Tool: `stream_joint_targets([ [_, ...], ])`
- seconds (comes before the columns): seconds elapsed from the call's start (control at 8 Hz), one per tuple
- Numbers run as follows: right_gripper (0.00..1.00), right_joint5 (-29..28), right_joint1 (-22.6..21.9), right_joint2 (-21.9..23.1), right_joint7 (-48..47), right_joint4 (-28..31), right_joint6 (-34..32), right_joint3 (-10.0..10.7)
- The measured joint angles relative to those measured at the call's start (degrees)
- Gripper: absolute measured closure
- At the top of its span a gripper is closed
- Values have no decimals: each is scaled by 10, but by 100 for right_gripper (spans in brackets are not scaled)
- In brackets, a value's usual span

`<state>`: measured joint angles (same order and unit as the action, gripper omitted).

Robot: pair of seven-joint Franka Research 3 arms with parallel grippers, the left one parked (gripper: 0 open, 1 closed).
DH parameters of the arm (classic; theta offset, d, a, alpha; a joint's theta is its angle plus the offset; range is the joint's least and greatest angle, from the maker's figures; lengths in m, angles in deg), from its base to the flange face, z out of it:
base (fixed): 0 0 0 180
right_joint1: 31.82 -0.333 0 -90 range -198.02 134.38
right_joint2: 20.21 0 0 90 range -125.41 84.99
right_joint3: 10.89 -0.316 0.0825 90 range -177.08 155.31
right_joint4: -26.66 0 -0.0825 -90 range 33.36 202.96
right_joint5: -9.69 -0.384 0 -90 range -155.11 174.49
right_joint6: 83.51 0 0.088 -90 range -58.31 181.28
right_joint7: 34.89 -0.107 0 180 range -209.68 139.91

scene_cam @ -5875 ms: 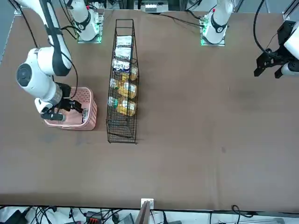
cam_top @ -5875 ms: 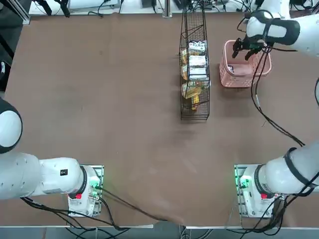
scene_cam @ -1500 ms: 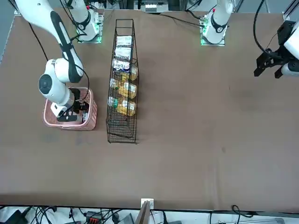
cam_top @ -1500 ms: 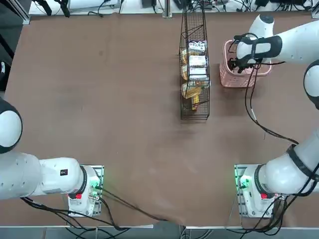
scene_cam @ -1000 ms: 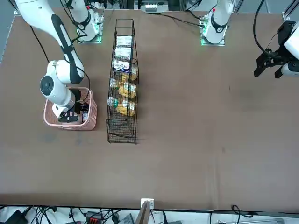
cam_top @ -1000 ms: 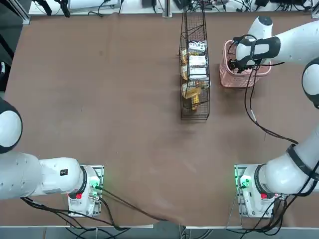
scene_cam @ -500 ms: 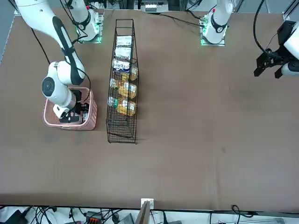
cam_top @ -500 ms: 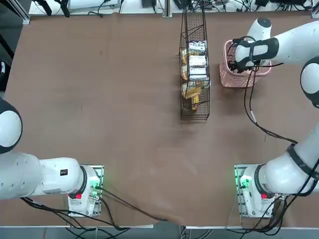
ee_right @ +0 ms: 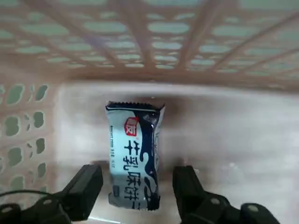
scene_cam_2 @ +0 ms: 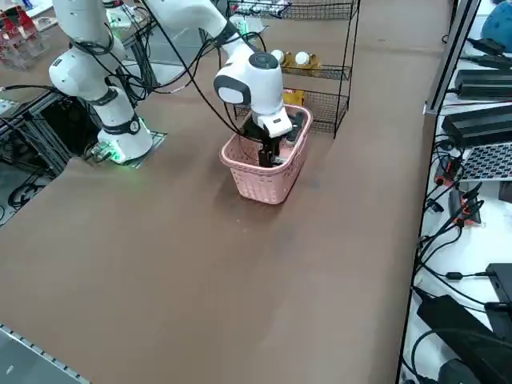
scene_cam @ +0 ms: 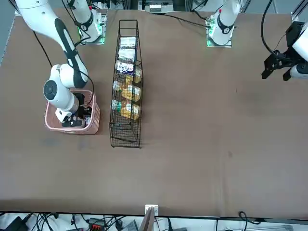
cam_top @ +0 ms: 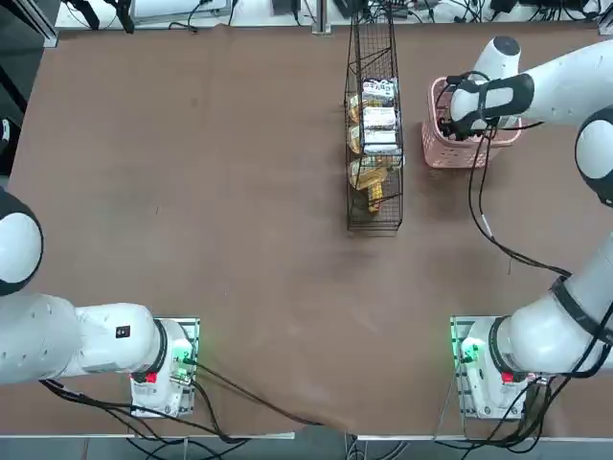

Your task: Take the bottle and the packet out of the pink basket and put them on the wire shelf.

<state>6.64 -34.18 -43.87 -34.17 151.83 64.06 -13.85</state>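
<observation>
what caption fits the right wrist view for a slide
Open right tool low inside the pink basket, fingers either side of the white packet lying on its floor.

pink basket (ee_right: 154, 56) w/ lattice holes, white packet (ee_right: 134, 156) w/ dark blue print, red mark, black wire shelf (cam_top: 373, 134)

Robotics lab, brown table (cam_top: 239, 287), cables (scene_cam_2: 448, 200), equipment racks (scene_cam_2: 488, 120)
</observation>
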Motion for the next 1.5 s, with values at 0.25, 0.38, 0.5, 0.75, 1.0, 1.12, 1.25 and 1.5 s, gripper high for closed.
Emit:
stream_joint_targets([
  [0.25, 11, 0, 0, -2, 0, 0, 4, 0],
  [0.38, 13, 0, 0, -4, 0, 0, 4, 0],
  [0.5, 15, 0, 0, -5, 0, 0, 5, 0],
  [0.75, 17, 0, 0, -6, 0, 0, 7, 0],
  [1.0, 20, 0, 0, -6, 0, 0, 7, 0],
  [1.12, 26, 0, 0, -6, 0, 0, 7, 0],
  [1.25, 33, 0, 0, -6, 0, 0, 7, 0],
  [1.5, 52, 0, 0, -2, 1, -3, 8, -1],
])
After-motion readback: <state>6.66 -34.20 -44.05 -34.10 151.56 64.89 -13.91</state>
